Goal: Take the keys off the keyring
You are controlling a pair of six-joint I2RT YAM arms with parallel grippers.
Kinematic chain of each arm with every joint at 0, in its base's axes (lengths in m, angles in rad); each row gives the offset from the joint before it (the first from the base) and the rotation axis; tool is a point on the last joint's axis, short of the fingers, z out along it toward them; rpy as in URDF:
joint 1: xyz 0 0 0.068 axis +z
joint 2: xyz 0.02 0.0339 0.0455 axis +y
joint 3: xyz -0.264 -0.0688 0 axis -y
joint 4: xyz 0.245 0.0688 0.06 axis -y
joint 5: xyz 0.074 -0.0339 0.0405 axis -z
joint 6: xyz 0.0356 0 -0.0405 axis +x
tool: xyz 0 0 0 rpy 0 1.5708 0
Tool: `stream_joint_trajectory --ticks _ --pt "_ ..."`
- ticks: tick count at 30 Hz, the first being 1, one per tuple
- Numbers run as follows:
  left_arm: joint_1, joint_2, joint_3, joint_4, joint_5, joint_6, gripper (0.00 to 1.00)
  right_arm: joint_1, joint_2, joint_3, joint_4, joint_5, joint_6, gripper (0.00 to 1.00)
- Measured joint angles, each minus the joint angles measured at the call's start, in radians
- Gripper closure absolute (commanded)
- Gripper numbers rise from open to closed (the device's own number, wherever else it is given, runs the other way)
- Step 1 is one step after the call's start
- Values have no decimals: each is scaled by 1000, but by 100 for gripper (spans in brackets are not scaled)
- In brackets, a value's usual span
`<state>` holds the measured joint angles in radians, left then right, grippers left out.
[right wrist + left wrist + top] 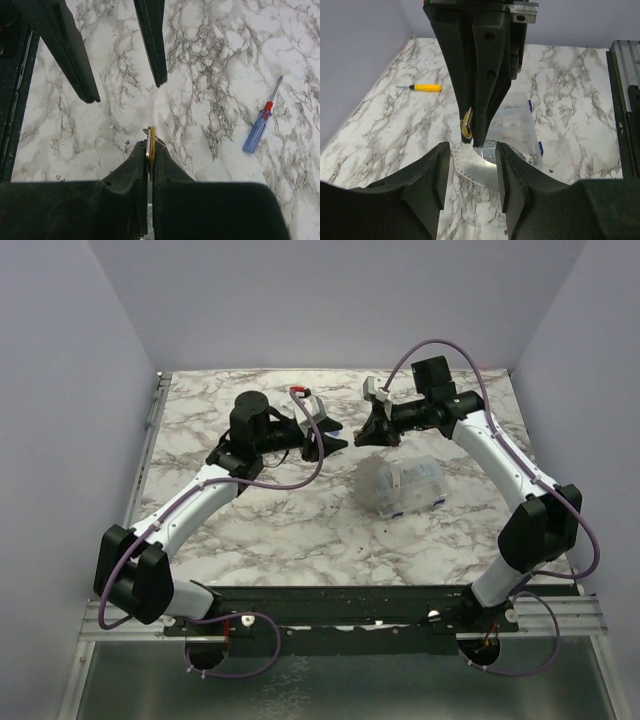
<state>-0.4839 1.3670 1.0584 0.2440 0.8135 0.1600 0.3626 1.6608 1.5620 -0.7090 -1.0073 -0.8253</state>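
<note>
In the left wrist view the small keyring (472, 169) is held in my right gripper (478, 143), whose fingers come down from above. A yellow key (466, 123) sits at those fingertips. My left gripper (472, 152) is open, just short of the key. In the right wrist view my right gripper (150, 147) is shut on the key (152, 136) and the keyring. The open left gripper (126, 90) faces it from above. In the top view the two grippers (335, 441) (374, 435) meet at the table's far middle.
A clear plastic compartment box (400, 485) lies just in front of the right gripper, also seen in the left wrist view (516, 120). A yellow screwdriver (422, 87) lies to the far left. A blue-and-red screwdriver (259, 127) lies on the marble to the right.
</note>
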Motion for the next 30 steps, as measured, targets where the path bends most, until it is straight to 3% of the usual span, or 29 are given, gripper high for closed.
stream_joint_trajectory --ticks 8,19,20,23,28,30 --pt "-50 53 46 -45 0 72 59 42 -1 0 -12 1 -67 99" --pt "-67 89 63 -72 -27 97 100 47 -4 1 -53 21 -129 99" --pt "-68 89 63 -72 -28 98 100 47 -5 2 -56 23 -134 98" --pt "-68 89 63 -76 -29 100 100 47 -6 2 -68 26 -145 87" --pt "-62 88 63 -82 -40 76 100 47 -6 2 -81 46 -147 51" --pt "-46 86 63 -82 -47 59 100 47 -6 2 -82 78 -136 44"
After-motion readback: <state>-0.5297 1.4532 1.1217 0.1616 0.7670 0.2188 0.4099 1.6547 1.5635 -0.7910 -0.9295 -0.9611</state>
